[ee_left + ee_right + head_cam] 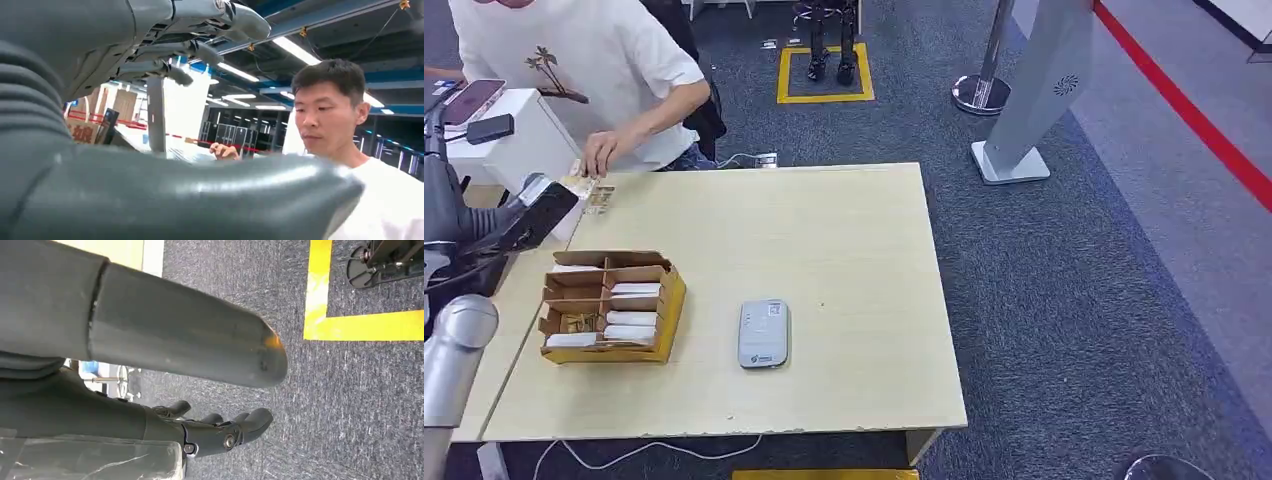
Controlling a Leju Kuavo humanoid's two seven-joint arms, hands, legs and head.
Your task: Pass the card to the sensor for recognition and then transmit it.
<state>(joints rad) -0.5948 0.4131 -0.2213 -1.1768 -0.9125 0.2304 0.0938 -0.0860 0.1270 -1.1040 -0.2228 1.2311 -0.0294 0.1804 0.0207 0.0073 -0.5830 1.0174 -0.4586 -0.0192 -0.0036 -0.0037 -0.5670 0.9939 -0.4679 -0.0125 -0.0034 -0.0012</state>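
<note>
The grey card sensor [763,333] lies flat near the middle of the wooden table [854,260]. Left of it stands a yellow cardboard box [612,306] with white cards [634,318] in its compartments. My left hand [549,205] is raised over the table's far left corner, close to a small stack of cards [596,197] under a person's hand [599,150]. In the left wrist view my left hand [100,60] has its fingers [200,50] spread away from the thumb [200,195], with nothing plainly between them. My right hand [100,410] hangs over the carpet and holds nothing.
A person in a white T-shirt [574,60] leans in at the far left corner. A white side table [519,135] carries phones. A grey gate pillar [1044,90], a stanchion base [981,93] and a yellow floor marking [824,97] lie beyond. A white cable [654,450] hangs at the near edge.
</note>
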